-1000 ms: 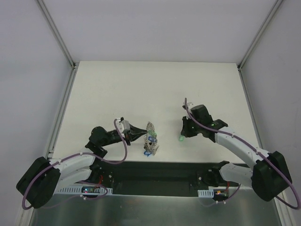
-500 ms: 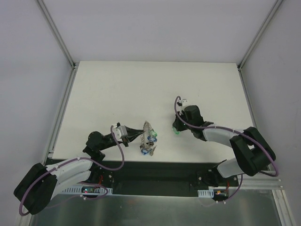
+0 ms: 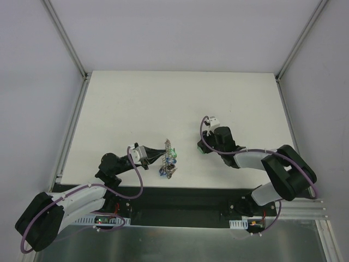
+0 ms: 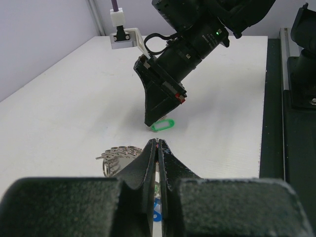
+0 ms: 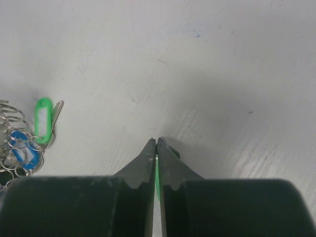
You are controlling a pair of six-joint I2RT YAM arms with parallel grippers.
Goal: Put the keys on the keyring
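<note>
- Since a second ago the right arm has folded in and brought its gripper closer to the keyring [image 3: 168, 157], which has itself shifted slightly towards the left arm.
- Left of the keyring, the left gripper [image 3: 155, 158] reaches in high over the table [image 3: 136, 103]. Its jaws are pressed together, and from above their tips meet the ring's near edge, so they appear to be pinching it.
- The keyring hangs on edge rather than lying flat. The keys [image 5: 43, 112] already on it, with green and blue heads, hang in a bunch on its right side, towards the front edge of the table.
- Right of the keyring and apart from it, a loose green key [image 4: 163, 124] touches the table.
- The right gripper [image 3: 203, 149] points steeply down at that spot, jaws closed just above the green key.
</note>
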